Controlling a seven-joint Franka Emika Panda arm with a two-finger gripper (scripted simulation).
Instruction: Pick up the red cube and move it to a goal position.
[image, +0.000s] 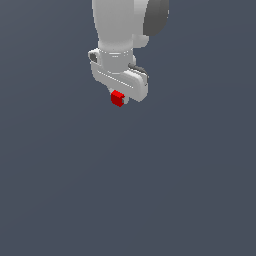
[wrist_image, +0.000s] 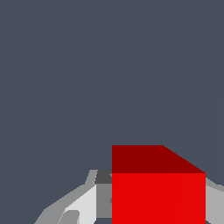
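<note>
The red cube is small and bright red. It sits between the fingers of my white gripper, just under the hand, in the upper middle of the exterior view. The gripper is shut on it. In the wrist view the red cube fills the space between my two fingers, with one lit face and one darker face showing. The fingertips are mostly hidden behind the cube in the exterior view.
The white arm comes down from the top of the exterior view. A plain dark grey-blue surface fills the background in both views. No goal marker shows.
</note>
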